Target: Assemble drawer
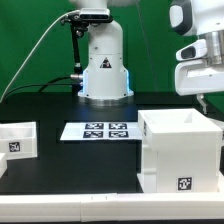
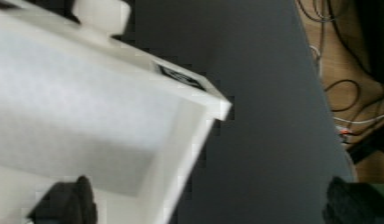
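Note:
The drawer (image 1: 17,139), a small low white open-topped tray with a tag on its front, sits on the black table at the exterior view's left edge. The tall white cube casing (image 1: 180,150) stands at the exterior view's right, open side up, with a tag low on its front. My gripper (image 1: 203,100) hangs above another white drawer behind the casing, clear of it. In the wrist view that other drawer fills one side, and my gripper (image 2: 215,205) is open and empty, with one dark fingertip (image 2: 68,200) over that drawer and the other (image 2: 363,200) over the table.
The marker board (image 1: 105,130) lies flat on the table in the middle, in front of the robot's white base (image 1: 104,70). A green curtain hangs behind. Cables (image 2: 340,90) lie beyond the table's edge in the wrist view.

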You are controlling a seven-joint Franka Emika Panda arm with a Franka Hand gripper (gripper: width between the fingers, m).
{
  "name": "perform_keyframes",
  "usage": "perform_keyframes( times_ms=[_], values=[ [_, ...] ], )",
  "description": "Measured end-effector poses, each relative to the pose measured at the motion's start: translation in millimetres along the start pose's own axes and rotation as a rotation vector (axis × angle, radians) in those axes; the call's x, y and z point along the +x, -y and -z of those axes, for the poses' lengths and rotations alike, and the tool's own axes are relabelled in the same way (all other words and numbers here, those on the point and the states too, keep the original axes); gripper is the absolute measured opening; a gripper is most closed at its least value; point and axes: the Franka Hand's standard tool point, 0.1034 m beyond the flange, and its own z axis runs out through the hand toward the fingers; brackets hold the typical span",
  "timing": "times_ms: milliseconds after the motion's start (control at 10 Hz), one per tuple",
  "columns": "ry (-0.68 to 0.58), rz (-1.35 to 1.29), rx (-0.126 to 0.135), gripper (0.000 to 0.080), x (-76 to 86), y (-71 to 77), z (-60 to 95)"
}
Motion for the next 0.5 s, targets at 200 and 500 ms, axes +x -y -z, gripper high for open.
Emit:
perform_keyframes(
  times_ms=[200, 500],
  values=[
    [0.073, -0.133, -0.034, 0.0649, 6.0, 3.9, -9.3],
    [0.034, -0.165, -0.019, 0.0649, 6.2, -3.6, -26.2]
  ],
)
